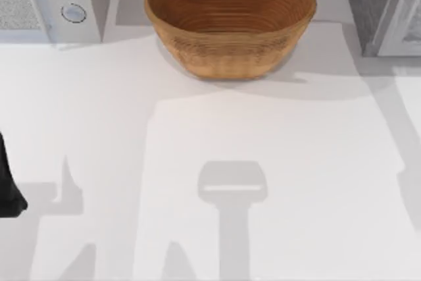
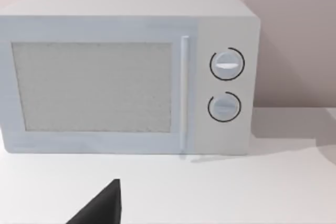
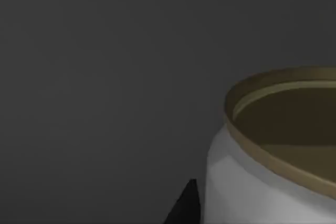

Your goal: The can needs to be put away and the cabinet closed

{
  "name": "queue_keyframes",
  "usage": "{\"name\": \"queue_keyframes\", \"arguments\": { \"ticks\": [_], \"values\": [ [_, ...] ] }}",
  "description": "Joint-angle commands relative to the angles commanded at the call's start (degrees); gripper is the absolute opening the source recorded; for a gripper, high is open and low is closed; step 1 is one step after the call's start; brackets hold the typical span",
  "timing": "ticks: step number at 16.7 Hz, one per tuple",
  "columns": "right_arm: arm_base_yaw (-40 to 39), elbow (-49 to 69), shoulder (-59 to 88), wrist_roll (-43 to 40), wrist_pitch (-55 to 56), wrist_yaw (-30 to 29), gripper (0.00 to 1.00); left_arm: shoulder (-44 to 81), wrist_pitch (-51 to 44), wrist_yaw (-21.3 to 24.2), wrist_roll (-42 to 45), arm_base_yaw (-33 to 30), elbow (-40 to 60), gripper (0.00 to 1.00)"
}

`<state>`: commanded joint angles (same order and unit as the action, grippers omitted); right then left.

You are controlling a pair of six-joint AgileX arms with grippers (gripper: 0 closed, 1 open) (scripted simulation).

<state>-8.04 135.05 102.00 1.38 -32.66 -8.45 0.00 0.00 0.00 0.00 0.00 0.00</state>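
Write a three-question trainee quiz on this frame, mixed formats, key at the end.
1. True or false: the brown woven wicker basket sits at the table's far edge, between the white microwave with two round dials and the grey cabinet.
2. Multiple choice: in the right wrist view, the white can with the dull gold lid stands against: A) a dark grey surface B) the wicker basket C) the microwave door.
3. Fill in: in the left wrist view, the microwave door is ____ (open/closed).

Key: 1 true; 2 A; 3 closed.
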Motion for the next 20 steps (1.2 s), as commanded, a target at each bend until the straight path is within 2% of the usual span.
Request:
{"name": "queue_keyframes", "arguments": {
  "ticks": [6, 13, 20],
  "values": [
    [2.1, 20.2, 15.1, -0.3, -5.3, 1.3, 0.0, 0.0, 0.0, 0.0, 0.0, 0.0, 0.0, 1.0],
    [2.5, 23.1, 17.6, -0.4, -6.1, 1.6, 0.0, 0.0, 0.0, 0.0, 0.0, 0.0, 0.0, 1.0],
    [2.5, 23.1, 17.6, -0.4, -6.1, 1.6, 0.53, 0.0, 0.0, 0.0, 0.0, 0.0, 0.0, 1.0]
  ]
}}
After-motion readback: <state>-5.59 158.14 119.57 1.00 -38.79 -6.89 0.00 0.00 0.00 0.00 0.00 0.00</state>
